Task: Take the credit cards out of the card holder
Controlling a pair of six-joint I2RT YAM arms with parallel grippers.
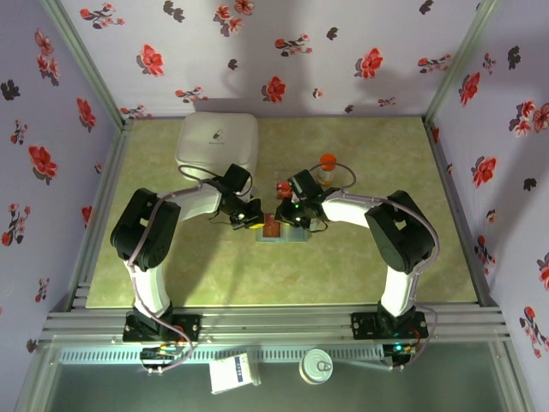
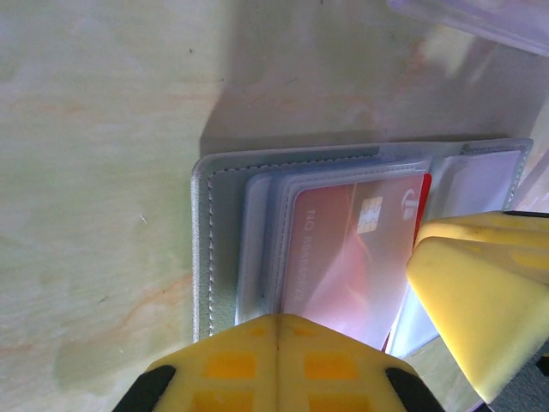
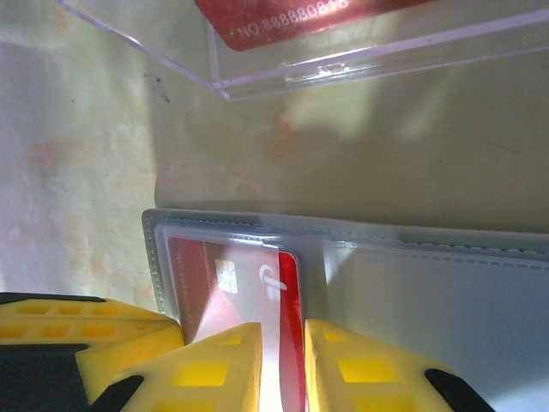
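The arms hide part of the holder (image 1: 276,233) from above. Its sleeves hold a red card (image 3: 287,279); a second card (image 3: 283,17) lies in a clear tray (image 3: 137,43). The left claw (image 2: 276,326) is closed at the holder's edge. The right claw (image 3: 281,343) narrowly straddles the red card, grip unclear.

Top view: bright, even light is coming from overhead. The arms are throwing soft shadows on the table (image 1: 171,270) either side of the card holder (image 1: 279,230).

Left wrist view: glare is washing the credit card (image 2: 352,257) in the card holder to pale pink. A grey shadow is lying just beyond the card holder. The left gripper (image 2: 276,330), nearest the lens, is blurring.

Right wrist view: light patches are glowing beyond the card holder, and the clear plastic tray (image 3: 180,51) is glinting along its edges.
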